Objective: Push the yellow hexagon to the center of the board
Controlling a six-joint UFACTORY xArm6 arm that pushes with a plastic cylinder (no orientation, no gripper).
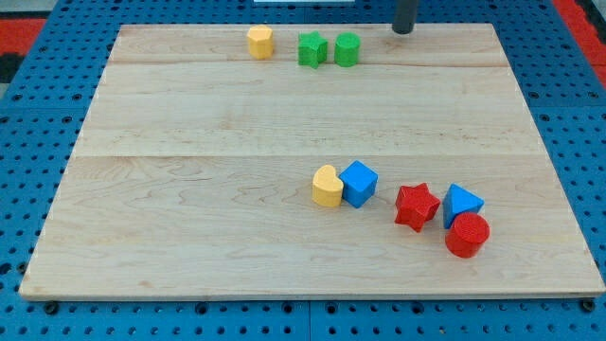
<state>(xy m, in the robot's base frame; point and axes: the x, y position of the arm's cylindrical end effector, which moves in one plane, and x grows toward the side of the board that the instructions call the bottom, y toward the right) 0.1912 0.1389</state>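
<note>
Pale wooden board [189,189] of glued planks, fine grain visible, lying on a blue perforated table [28,123] with red perforated parts at the view's top corners. All blocks of smooth, matte plastic.

At the view's top edge of the board: yellow hexagon [259,42], short prism with flat top and faceted sides, standing upright and alone, left of two green blocks. Near it a green star [312,49] (shape a little unclear, jagged outline) and, almost touching that, a green cylinder [347,48]. Yellow hexagon well apart from the middle of the board.

Lower, right of centre: yellow heart [328,186], rounded, touching a blue cube [359,183] turned with one corner toward the viewer. Further to the view's right a red star [417,206], then a blue triangle [461,203] with a red cylinder [467,235] touching it from below.

Dark rod entering from the view's top, my tip [404,31] at the board's top edge, right of the green cylinder and well apart from the yellow hexagon, touching no block. No jaws on this tool (plain rod only), so no spread or pinch to report.
</note>
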